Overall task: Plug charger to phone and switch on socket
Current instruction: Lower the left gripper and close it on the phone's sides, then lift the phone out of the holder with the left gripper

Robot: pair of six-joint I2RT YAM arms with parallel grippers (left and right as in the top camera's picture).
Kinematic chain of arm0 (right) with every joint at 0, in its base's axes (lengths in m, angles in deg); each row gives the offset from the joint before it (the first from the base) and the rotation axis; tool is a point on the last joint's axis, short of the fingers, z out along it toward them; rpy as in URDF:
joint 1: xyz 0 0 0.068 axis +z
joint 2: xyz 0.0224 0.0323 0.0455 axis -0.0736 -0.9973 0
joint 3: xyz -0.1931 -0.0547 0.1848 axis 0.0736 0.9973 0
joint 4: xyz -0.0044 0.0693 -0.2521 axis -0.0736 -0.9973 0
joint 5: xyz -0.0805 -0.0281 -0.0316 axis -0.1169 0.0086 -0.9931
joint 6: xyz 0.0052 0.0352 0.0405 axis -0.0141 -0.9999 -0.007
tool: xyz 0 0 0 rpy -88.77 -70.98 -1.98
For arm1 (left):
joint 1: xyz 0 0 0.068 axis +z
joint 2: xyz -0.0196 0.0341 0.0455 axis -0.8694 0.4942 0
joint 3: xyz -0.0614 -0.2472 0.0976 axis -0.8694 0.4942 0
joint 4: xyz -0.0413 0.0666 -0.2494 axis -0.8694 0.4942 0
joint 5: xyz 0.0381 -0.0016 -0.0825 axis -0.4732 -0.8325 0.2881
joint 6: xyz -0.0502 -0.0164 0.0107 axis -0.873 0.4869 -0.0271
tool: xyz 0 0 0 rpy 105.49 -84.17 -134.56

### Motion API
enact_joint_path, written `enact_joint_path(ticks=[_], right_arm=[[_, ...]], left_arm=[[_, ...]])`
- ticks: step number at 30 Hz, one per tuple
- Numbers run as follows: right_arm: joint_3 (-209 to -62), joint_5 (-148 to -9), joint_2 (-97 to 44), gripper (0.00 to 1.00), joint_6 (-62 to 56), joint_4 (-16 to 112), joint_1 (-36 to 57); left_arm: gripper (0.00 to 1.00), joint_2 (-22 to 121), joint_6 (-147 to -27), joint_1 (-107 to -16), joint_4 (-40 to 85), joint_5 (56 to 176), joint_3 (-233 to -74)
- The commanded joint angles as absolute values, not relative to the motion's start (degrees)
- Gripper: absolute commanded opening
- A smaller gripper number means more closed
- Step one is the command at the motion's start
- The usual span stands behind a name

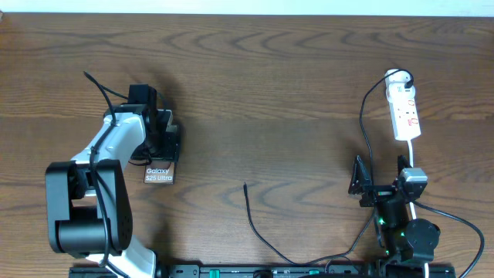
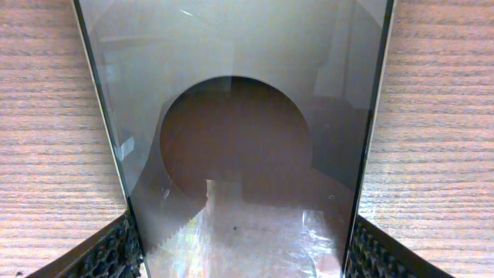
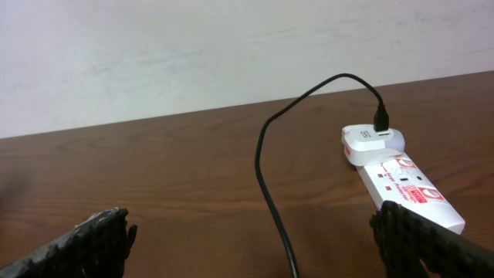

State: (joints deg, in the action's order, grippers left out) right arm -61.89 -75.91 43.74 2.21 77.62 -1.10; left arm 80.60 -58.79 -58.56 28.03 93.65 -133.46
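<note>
Overhead, my left claw (image 1: 162, 147) clasps the dark Galaxy-lettered phone (image 1: 160, 175), and the thin black charger cable (image 1: 246, 191) ends to its right, left of my open right claw (image 1: 380, 177).

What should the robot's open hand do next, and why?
Probably the right gripper should move left to the charger's plug tip and come down around it. That gripper is open and empty, the tip lies loose on the table, apart from the phone, and the left gripper seems clamped on the phone's edges, steadying it for plugging.
</note>
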Motion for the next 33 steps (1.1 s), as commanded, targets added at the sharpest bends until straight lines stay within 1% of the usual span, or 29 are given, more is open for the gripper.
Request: enact_joint_path(ticks=[1,6,7,10,18,26,33], right_arm=[[-61.8,-75.9,44.1,0.99,2.1,77.4,-0.7],[-61.8,-75.9,44.1,0.99,2.1,77.4,-0.7],[-61.8,-75.9,44.1,0.99,2.1,77.4,-0.7],[-61.8,-75.9,44.1,0.99,2.1,77.4,-0.7],[-61.8,-75.9,44.1,0.99,2.1,77.4,-0.7],[-61.8,-75.9,44.1,0.99,2.1,77.4,-0.7],[-61.8,-75.9,44.1,0.99,2.1,77.4,-0.7]], left_arm=[[0.19,77.9,-59.1,-58.3,28.1,93.9,-135.8],[0.19,77.8,-59.4,-58.3,28.1,93.9,-135.8],[0.13,77.8,-59.8,-58.3,28.1,93.9,-135.8],[0.08,77.8,-60.2,-58.3,28.1,95.3,-135.8],[0.08,77.8,-60.6,-58.3,28.0,100.9,-135.8],[0.07,77.2,-62.6,-58.3,28.1,109.4,-137.6],[0.07,74.2,-63.8,-58.3,28.1,119.5,-138.3]])
